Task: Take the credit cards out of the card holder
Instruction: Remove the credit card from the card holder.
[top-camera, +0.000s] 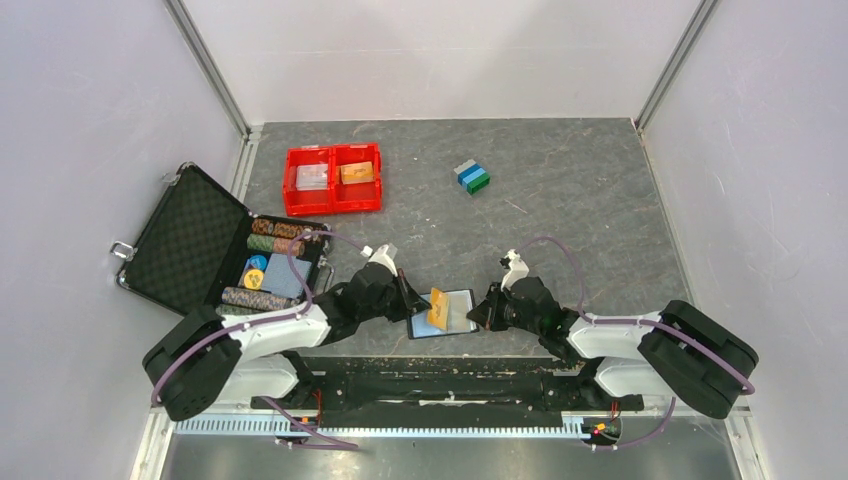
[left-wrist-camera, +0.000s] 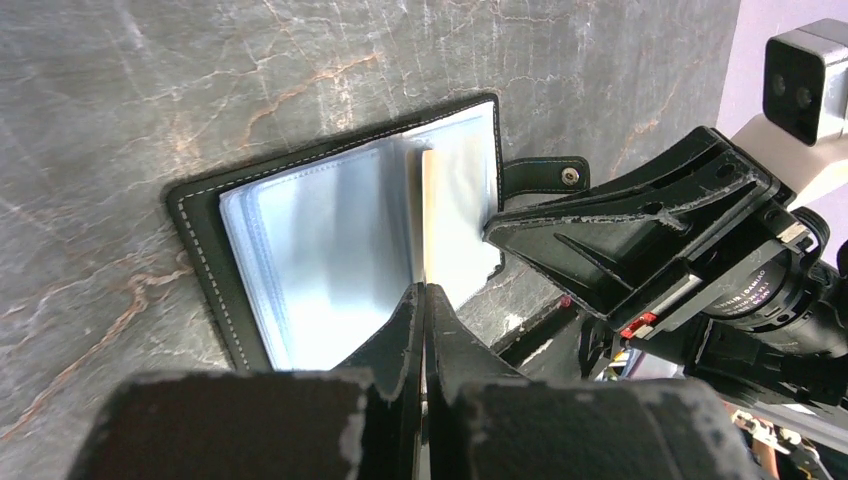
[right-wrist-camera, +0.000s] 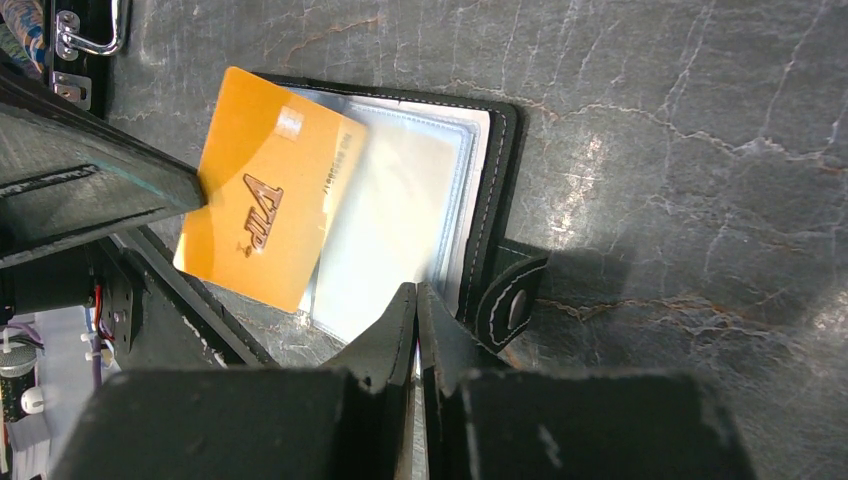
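1. My left tool is clamped on a thin orange plastic card, which sits partly out of the open black-edged card holder on the grey counter.
2. My right tool is closed at the holder's near edge.
3. The extraction seems to be in hand. Next, I should draw the card fully clear.

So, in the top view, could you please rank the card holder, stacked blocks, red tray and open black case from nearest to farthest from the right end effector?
From the right end effector:
1. card holder, at its fingertips.
2. stacked blocks, toward the back.
3. red tray, back left.
4. open black case, far left.
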